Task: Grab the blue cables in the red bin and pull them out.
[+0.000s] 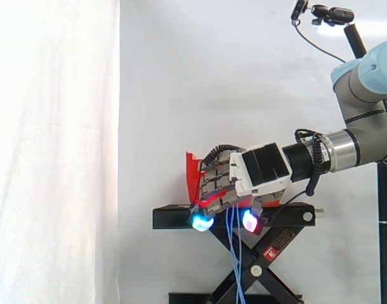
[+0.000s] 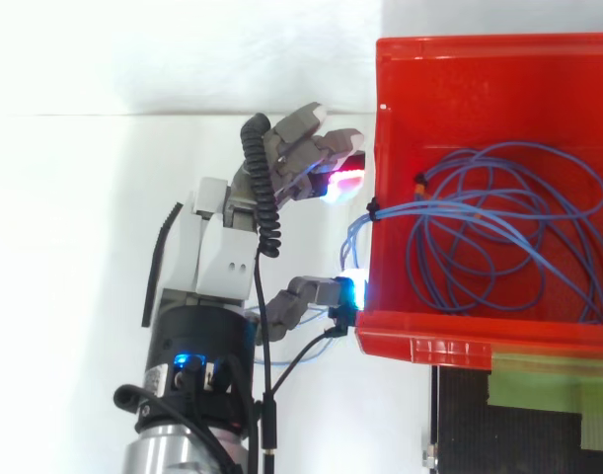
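The red bin [image 2: 479, 47] sits at the right of the top view, with a loose coil of thin blue cables [image 2: 498, 232] inside. One bundle of strands climbs over the bin's left wall and hangs down outside as a blue cable loop [image 1: 235, 253] past the stand. My hand [image 2: 227, 257] is just outside that wall, at the bin's front [image 1: 193, 172]. Its fingers [image 2: 311, 158] and thumb [image 2: 316, 293] are spread wide apart. The hanging strands pass through the gap between them, and nothing is pinched. In the side view my hand [image 1: 260, 170] covers most of the bin.
The bin rests on a black scissor stand [image 1: 174, 218] before the pale grey wall. A black pole carrying a camera [image 1: 336, 14] rises at the far right, behind the arm. A green and black surface [image 2: 548, 380] lies below the bin in the top view.
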`<state>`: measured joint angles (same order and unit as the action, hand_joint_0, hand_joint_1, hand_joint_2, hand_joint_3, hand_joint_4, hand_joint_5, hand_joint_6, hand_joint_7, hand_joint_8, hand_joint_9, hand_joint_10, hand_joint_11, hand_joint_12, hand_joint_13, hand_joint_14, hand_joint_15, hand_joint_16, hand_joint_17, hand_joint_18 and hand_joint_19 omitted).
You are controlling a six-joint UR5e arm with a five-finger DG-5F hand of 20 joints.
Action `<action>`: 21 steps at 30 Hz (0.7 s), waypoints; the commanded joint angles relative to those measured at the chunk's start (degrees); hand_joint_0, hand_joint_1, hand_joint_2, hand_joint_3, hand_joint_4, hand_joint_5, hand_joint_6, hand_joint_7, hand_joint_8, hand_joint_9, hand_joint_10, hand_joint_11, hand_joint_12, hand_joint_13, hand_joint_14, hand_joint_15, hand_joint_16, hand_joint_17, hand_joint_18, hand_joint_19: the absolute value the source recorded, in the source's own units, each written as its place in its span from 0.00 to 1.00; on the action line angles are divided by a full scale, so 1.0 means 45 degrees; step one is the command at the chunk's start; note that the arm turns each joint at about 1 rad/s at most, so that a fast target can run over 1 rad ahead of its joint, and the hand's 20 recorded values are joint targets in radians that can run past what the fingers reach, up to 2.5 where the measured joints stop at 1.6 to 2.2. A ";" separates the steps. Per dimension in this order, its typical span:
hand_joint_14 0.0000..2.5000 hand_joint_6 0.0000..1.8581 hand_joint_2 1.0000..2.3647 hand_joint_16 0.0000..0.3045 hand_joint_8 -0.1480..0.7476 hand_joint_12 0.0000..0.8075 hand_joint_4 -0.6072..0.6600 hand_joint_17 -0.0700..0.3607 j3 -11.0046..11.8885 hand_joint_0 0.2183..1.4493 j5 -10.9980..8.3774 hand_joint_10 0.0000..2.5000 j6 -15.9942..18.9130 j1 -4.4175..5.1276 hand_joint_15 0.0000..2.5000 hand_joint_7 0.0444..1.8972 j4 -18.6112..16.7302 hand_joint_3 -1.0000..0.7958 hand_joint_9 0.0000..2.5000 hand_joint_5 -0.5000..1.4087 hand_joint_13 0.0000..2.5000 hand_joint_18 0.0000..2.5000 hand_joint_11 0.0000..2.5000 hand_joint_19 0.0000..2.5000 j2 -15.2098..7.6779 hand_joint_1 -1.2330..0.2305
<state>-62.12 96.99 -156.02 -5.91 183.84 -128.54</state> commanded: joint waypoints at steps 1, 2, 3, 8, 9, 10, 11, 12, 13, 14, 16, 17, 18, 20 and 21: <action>0.00 0.01 0.00 0.18 0.45 0.48 0.53 0.45 0.0015 0.45 0.0087 0.01 -0.0202 -0.0093 0.13 0.26 0.0202 0.00 0.25 0.59 0.23 0.17 0.22 0.15 0.0048 0.11; 0.01 0.01 0.00 0.18 0.45 0.48 0.53 0.45 0.0015 0.45 0.0126 0.01 -0.0339 -0.0132 0.13 0.26 0.0280 0.00 0.25 0.58 0.23 0.17 0.22 0.15 0.0048 0.11; 0.00 0.01 0.00 0.18 0.45 0.48 0.54 0.45 0.0015 0.45 0.0126 0.01 -0.0339 -0.0152 0.13 0.27 0.0300 0.00 0.25 0.59 0.23 0.17 0.22 0.15 0.0048 0.11; 0.01 0.01 0.00 0.18 0.45 0.48 0.53 0.45 0.0015 0.45 0.0126 0.01 -0.0437 -0.0171 0.13 0.28 0.0261 0.00 0.25 0.60 0.24 0.17 0.22 0.15 0.0048 0.11; 0.01 0.01 0.00 0.18 0.45 0.48 0.53 0.45 0.0015 0.45 0.0126 0.01 -0.0437 -0.0171 0.13 0.29 0.0261 0.00 0.25 0.60 0.24 0.17 0.22 0.15 0.0048 0.12; 0.00 0.01 0.00 0.18 0.45 0.48 0.54 0.45 0.0015 0.45 0.0126 0.01 -0.0437 -0.0171 0.13 0.29 0.0261 0.00 0.25 0.60 0.24 0.17 0.22 0.15 0.0048 0.12; 0.00 0.01 0.00 0.18 0.45 0.48 0.53 0.45 0.0054 0.45 0.0126 0.01 -0.0437 -0.0171 0.13 0.29 0.0261 0.00 0.25 0.60 0.24 0.17 0.22 0.15 0.0048 0.12; 0.01 0.01 0.00 0.18 0.45 0.48 0.53 0.45 0.0093 0.45 0.0126 0.01 -0.0437 -0.0171 0.13 0.29 0.0261 0.00 0.25 0.61 0.24 0.17 0.22 0.15 0.0048 0.12; 0.01 0.01 0.00 0.18 0.45 0.48 0.53 0.45 0.0191 0.45 0.0126 0.01 -0.0437 -0.0171 0.13 0.30 0.0300 0.00 0.25 0.61 0.24 0.17 0.22 0.15 0.0048 0.12; 0.00 0.01 0.00 0.18 0.45 0.48 0.53 0.45 0.0210 0.45 0.0126 0.01 -0.0437 -0.0171 0.13 0.30 0.0300 0.00 0.25 0.61 0.24 0.17 0.22 0.15 0.0048 0.12; 0.01 0.01 0.00 0.18 0.45 0.48 0.53 0.45 0.0230 0.44 0.0126 0.01 -0.0437 -0.0152 0.13 0.31 0.0319 0.00 0.25 0.62 0.24 0.17 0.22 0.15 0.0048 0.12; 0.01 0.01 0.00 0.18 0.45 0.48 0.53 0.45 0.0308 0.45 0.0107 0.01 -0.0437 -0.0132 0.13 0.31 0.0319 0.00 0.25 0.61 0.24 0.17 0.22 0.15 0.0048 0.12; 0.00 0.01 0.00 0.18 0.45 0.48 0.53 0.45 0.0308 0.44 0.0107 0.01 -0.0437 -0.0132 0.13 0.32 0.0319 0.00 0.25 0.61 0.24 0.17 0.22 0.15 0.0048 0.12; 0.00 0.01 0.00 0.18 0.45 0.48 0.54 0.45 0.0327 0.44 0.0107 0.01 -0.0437 -0.0113 0.13 0.32 0.0319 0.00 0.25 0.62 0.24 0.17 0.22 0.15 0.0048 0.13; 0.01 0.01 0.00 0.18 0.45 0.48 0.53 0.45 0.0327 0.44 0.0107 0.01 -0.0437 -0.0113 0.13 0.32 0.0319 0.00 0.25 0.62 0.24 0.17 0.22 0.15 0.0048 0.13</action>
<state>-60.80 97.50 -157.98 -6.49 185.26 -128.32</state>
